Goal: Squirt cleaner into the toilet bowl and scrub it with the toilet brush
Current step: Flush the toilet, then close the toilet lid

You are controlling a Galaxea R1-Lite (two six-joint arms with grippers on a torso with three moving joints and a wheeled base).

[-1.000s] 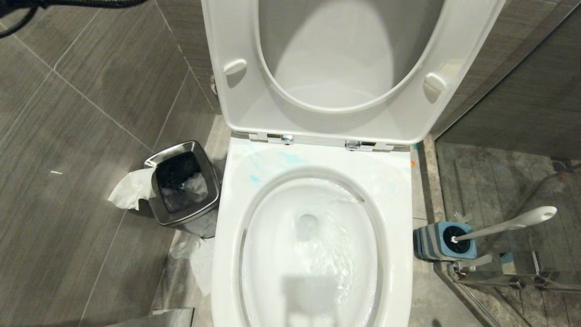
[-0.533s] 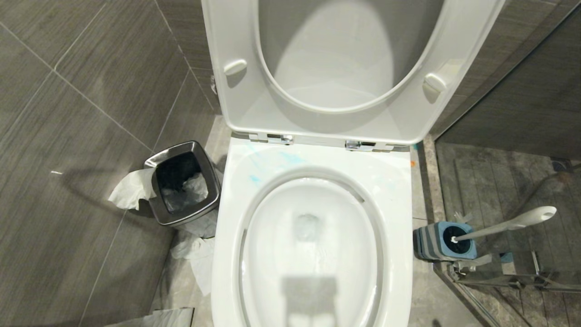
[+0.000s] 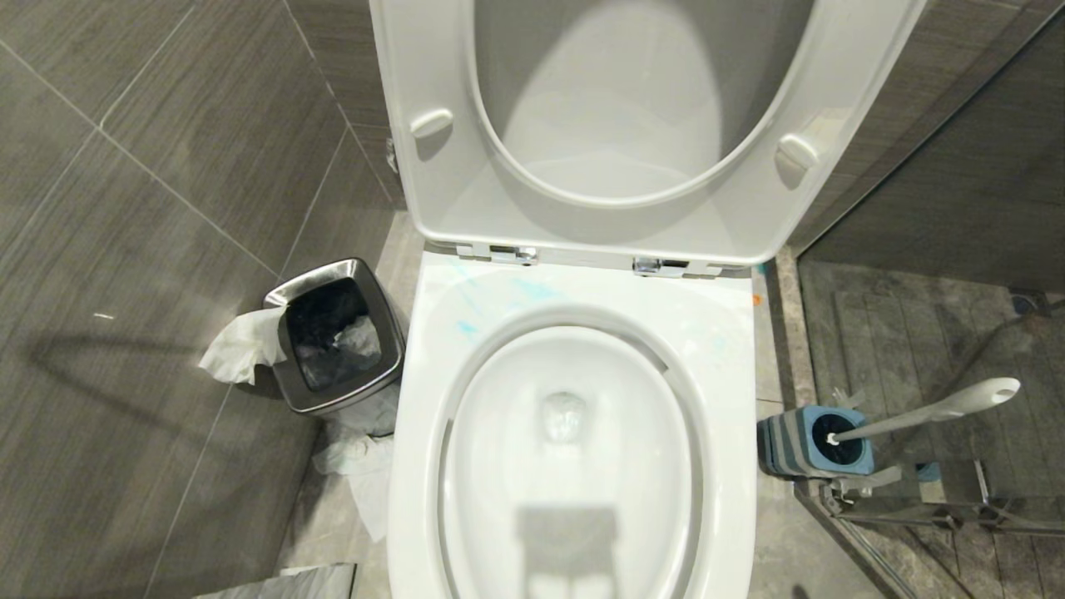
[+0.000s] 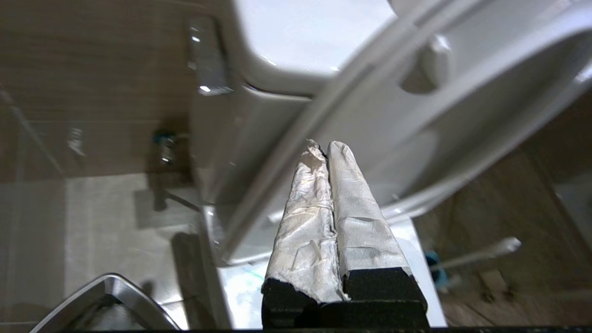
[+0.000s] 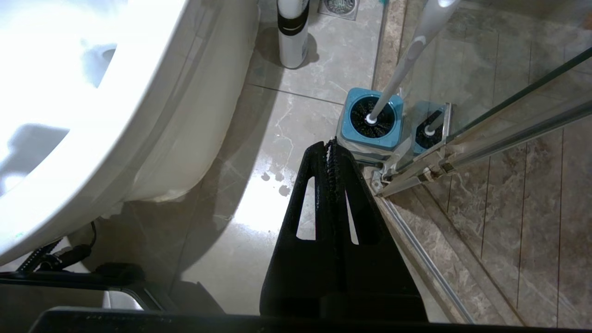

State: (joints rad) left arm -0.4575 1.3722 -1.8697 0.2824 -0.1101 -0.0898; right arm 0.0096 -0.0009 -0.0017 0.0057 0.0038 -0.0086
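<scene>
Flush water has settled in the large glossy white ceramic toilet bowl.
Both grippers, left gripper and right gripper, are pinched closed, empty (white-handled black-bristled toilet brush stands holstered): task looks finished.

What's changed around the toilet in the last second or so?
The water in the bowl was swirling a second ago and has now settled to calm. A dark cable at the top left corner has left the head view. The brush stays in its holder, the bin and seat are unmoved.
</scene>
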